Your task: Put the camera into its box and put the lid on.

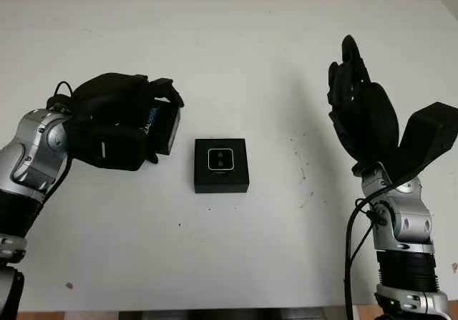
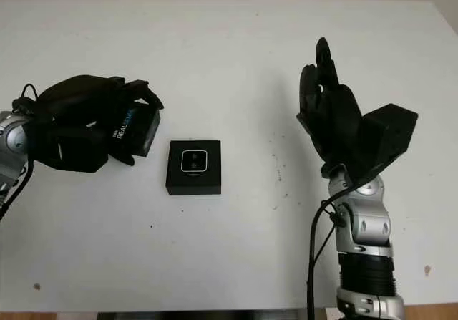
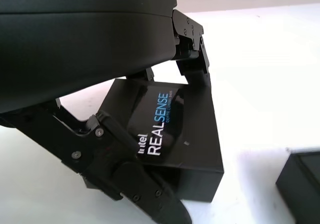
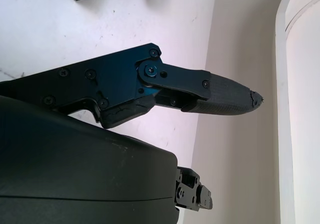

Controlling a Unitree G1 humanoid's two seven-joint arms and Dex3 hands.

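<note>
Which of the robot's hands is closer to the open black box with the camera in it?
The left hand, holding the lid, is just beside the box. The right hand, open, hangs farther off on its other side.

A white table (image 1: 229, 41) is spreading wide, faint dark specks dotting it toward three o'clock.

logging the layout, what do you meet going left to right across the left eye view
left robot hand gripping the RealSense lid → open box with the camera in it → right robot hand, open, raised above the table
</note>
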